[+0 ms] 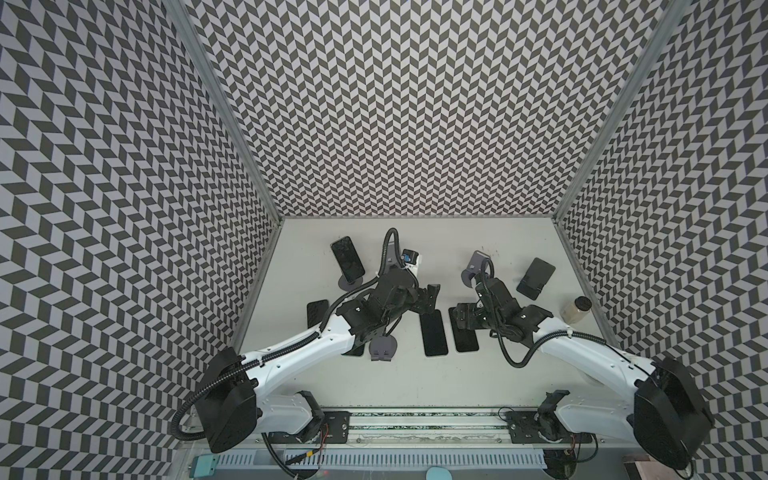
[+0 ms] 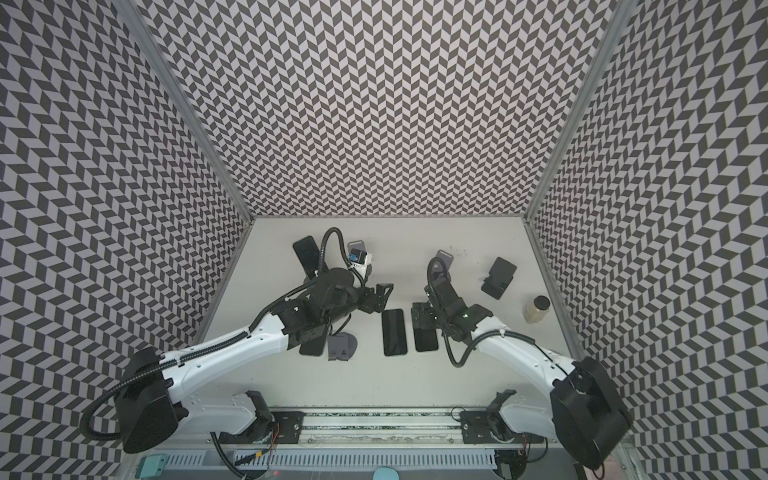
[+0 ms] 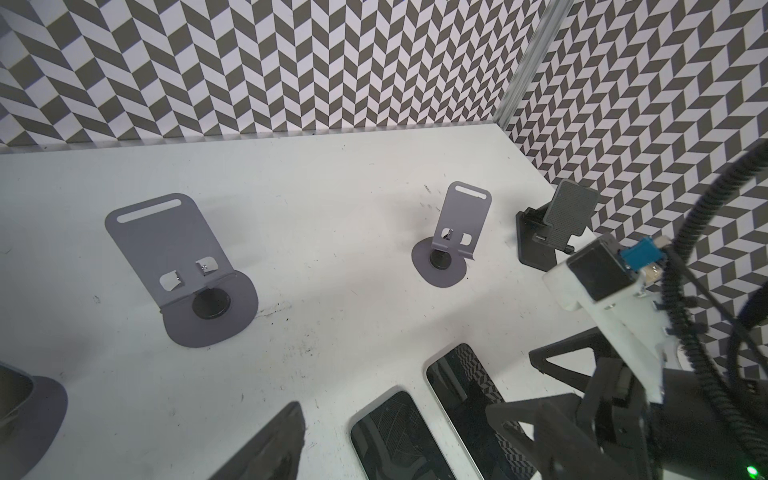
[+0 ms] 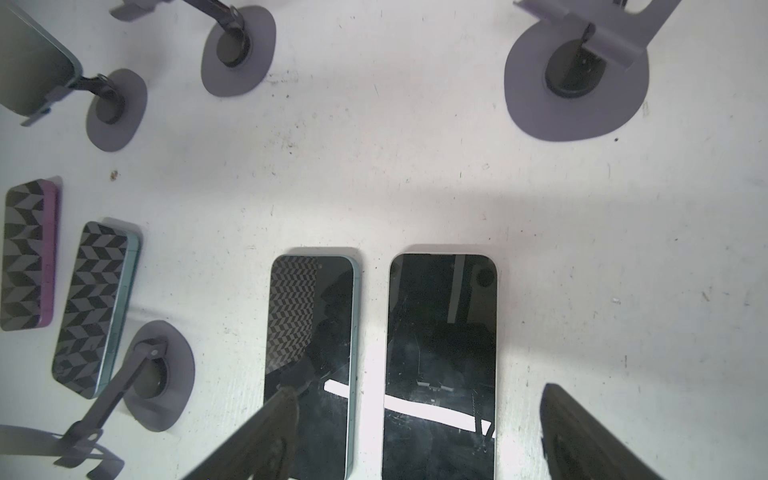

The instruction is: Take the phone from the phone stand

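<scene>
Leaning on its grey metal phone stand (image 1: 347, 284) near the far-left corner of the white desk (image 1: 436, 382), the dark-screened phone (image 1: 348, 259) sits untouched. To its right the left gripper (image 1: 430, 299) hovers with jaws apart and empty. Near the desk's middle the right gripper (image 4: 419, 390) spreads open jaws astride a white-edged black phone (image 4: 441, 332) lying flat beside a teal-edged phone (image 4: 311, 324).

You can't see the near end of a flat phone (image 1: 316, 311) under the left arm (image 1: 291, 349) in a top view. The right gripper (image 1: 461, 319) hides the far end of a white-edged phone (image 1: 466, 340). In the right wrist view its fingers (image 4: 259, 438) look blurry, and a teal-edged phone (image 4: 311, 332) runs off the edge.
</scene>
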